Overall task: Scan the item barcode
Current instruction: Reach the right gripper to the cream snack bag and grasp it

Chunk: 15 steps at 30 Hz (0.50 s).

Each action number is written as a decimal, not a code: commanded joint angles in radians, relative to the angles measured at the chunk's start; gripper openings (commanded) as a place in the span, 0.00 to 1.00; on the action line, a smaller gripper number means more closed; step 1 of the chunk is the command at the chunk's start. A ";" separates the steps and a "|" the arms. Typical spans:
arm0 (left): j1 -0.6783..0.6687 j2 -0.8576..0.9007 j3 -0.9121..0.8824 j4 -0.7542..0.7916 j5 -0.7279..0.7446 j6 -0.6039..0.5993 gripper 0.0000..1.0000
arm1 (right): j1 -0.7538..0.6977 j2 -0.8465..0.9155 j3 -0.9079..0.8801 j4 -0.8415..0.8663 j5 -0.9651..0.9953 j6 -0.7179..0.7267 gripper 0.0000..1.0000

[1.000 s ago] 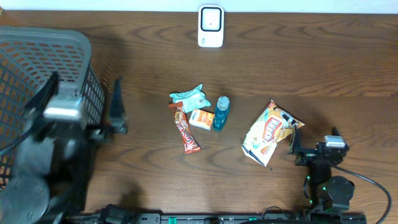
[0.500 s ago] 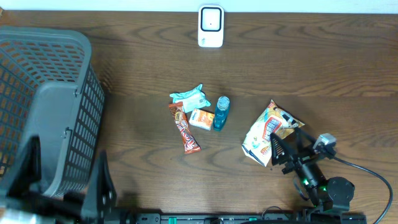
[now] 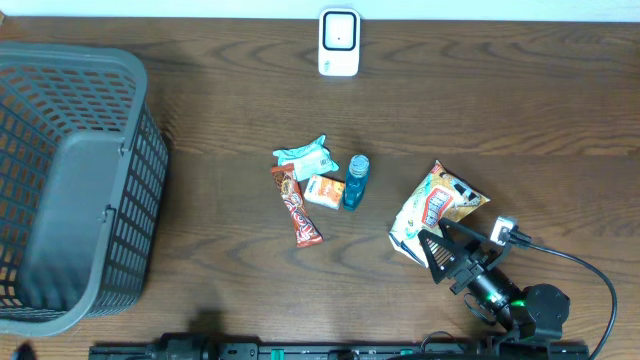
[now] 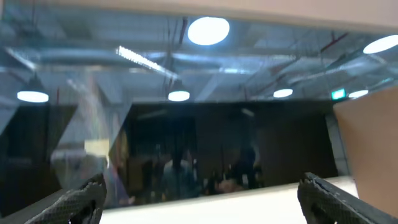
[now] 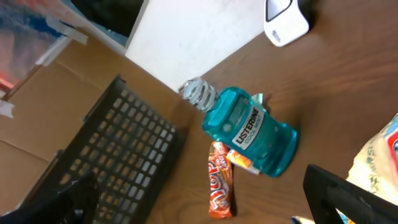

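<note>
The white scanner (image 3: 339, 42) stands at the table's far edge and shows too in the right wrist view (image 5: 283, 18). Several items lie mid-table: a teal packet (image 3: 305, 155), an orange-red candy bar (image 3: 297, 207) (image 5: 221, 186), a small orange packet (image 3: 323, 191), a blue mouthwash bottle (image 3: 355, 181) (image 5: 249, 130) standing upright and a chip bag (image 3: 432, 213) (image 5: 379, 168). My right gripper (image 3: 445, 250) (image 5: 199, 190) hangs open over the chip bag's near edge, aimed at the pile, holding nothing. My left gripper (image 4: 202, 190) is open and empty, pointed up at a window and ceiling lights; it is outside the overhead view.
A large dark grey mesh basket (image 3: 75, 180) (image 5: 118, 162) fills the table's left side. Brown wood table (image 3: 520, 110) lies around the items. The right arm's base and cable (image 3: 590, 285) sit at the near right edge.
The left arm has swung out of the overhead view from beside the basket. The right gripper has turned leftward and moved over the chip bag's near edge. Both stay open.
</note>
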 commanded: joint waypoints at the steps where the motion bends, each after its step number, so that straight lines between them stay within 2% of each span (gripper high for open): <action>1: 0.003 -0.005 0.044 0.031 0.012 -0.010 0.98 | -0.006 -0.003 -0.002 -0.007 -0.023 0.041 0.99; 6: 0.003 -0.005 0.084 0.007 0.013 -0.010 0.98 | -0.006 -0.003 -0.002 -0.011 -0.095 -0.054 0.99; 15: 0.023 -0.006 0.072 -0.073 0.013 -0.009 0.98 | -0.007 -0.001 0.042 -0.032 -0.033 -0.052 0.99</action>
